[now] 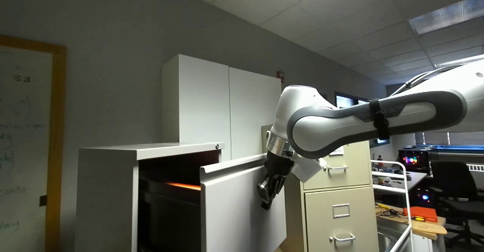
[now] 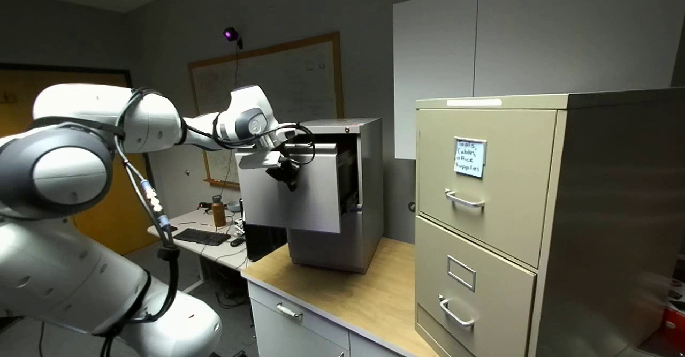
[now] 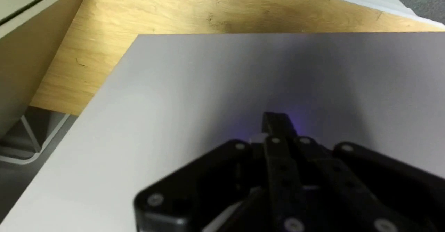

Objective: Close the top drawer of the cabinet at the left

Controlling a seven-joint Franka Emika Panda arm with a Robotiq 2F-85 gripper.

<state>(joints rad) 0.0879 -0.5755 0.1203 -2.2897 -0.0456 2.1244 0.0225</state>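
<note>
Currently my gripper hangs in front of the top drawer, its two fingers drawn together and close to the drawer's plain white front. From the wrist view I can't tell whether the tips touch it or stop just short. The drawer juts well out of the white cabinet, and in an exterior view I see past its front into the dark inside, where a strip of orange shows. Below it, the lower panel sits back in line with the cabinet. The cabinet stands on a wooden counter, near a beige filing cabinet but apart from it; that one carries metal handles and a note reading "Tools, Cables, office supplies". My arm reaches to the drawer front in both exterior views. Beyond, I see a whiteboard and a white cupboard, and a brown bottle near a keyboard on a desk.
</note>
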